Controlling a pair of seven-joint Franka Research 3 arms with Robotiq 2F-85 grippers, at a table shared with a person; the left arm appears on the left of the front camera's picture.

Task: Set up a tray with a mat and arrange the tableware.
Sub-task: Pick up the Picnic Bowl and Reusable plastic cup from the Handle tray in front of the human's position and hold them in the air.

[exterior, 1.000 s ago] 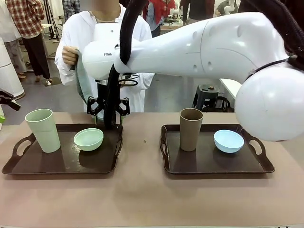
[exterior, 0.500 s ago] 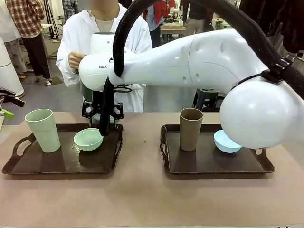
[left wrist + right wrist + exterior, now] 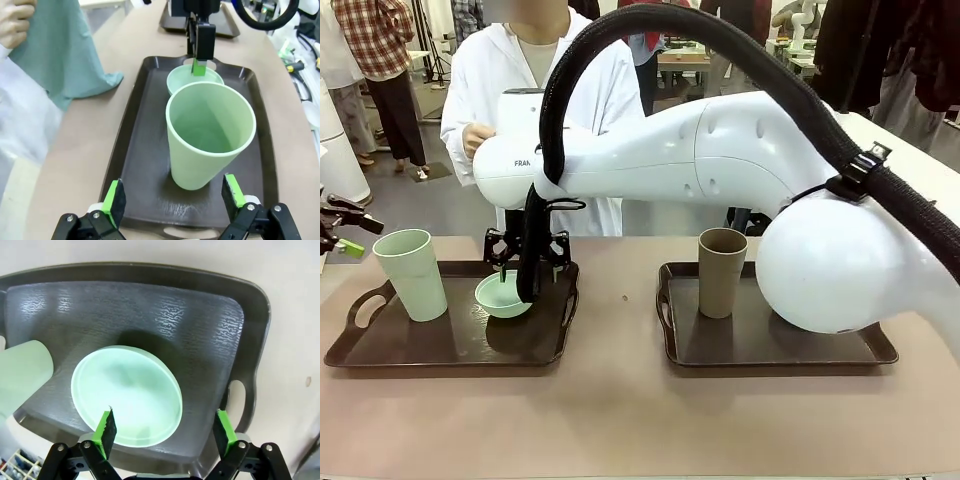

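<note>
So, the right arm (image 3: 720,150) reaches clear across to the left tray (image 3: 380,350). Its right tool (image 3: 164,416) hangs wide open over the pale green bowl (image 3: 125,390), holding nothing. In the right wrist view 1 pad sits over the bowl's inside and the other past its rim, above the tray floor. I can't tell whether either one touches. From the front, a black cable runs across that tool and hangs between the fingertips.

The left tool (image 3: 175,194) is open too and empty, with the pale green cup (image 3: 210,135) standing upright just ahead between its 2 pads. The pads look clear of the cup's base, though it's close. In the front view that tool is cut off at the picture's left edge.

The brown cup (image 3: 722,270) stands upright on the right tray (image 3: 720,350) — the arm's big elbow blocks the back right part of that tray. Both trays sit on the surface (image 3: 620,400). A person's hand (image 3: 17,20) holds up a teal cloth (image 3: 65,55), and its lower corner rests on the surface beside the left tray.
</note>
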